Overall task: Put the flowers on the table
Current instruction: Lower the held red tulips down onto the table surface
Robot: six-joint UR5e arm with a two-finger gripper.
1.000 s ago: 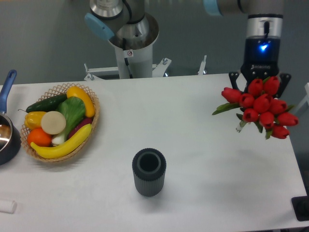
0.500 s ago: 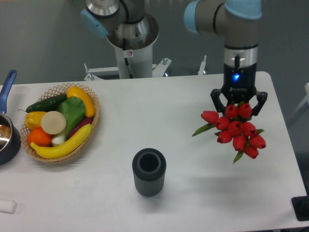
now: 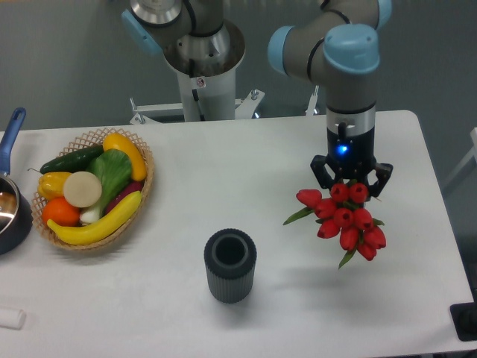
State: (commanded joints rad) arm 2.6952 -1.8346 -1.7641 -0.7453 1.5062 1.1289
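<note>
So the gripper [image 3: 350,181] is pointing down at a tilt over the right half of the worktop [image 3: 298,149], and the flowers [image 3: 344,218] are bunched right under it; the red heads spread out just below and in front of the black fingers [image 3: 320,171], with a couple of the top blooms sitting between them; the stems are hidden behind the blooms, so I can't see the actual contact point, but the fingers are closed in around the bunch and it hangs there off the surface, so it's gripping the flowers; a green leaf pokes out to the left and another at the bottom; there's a faint shadow on the worktop beneath and to the left of the bunch.

Other stuff: a dark ribbed vase [image 3: 230,265] stands upright near the front middle, well apart from the flowers and to their left; a wicker basket [image 3: 146,179] of fruit and veg sits on the left side; a dark pan with a blue handle [image 3: 13,130] is at the far left edge, partly cut off.
</note>
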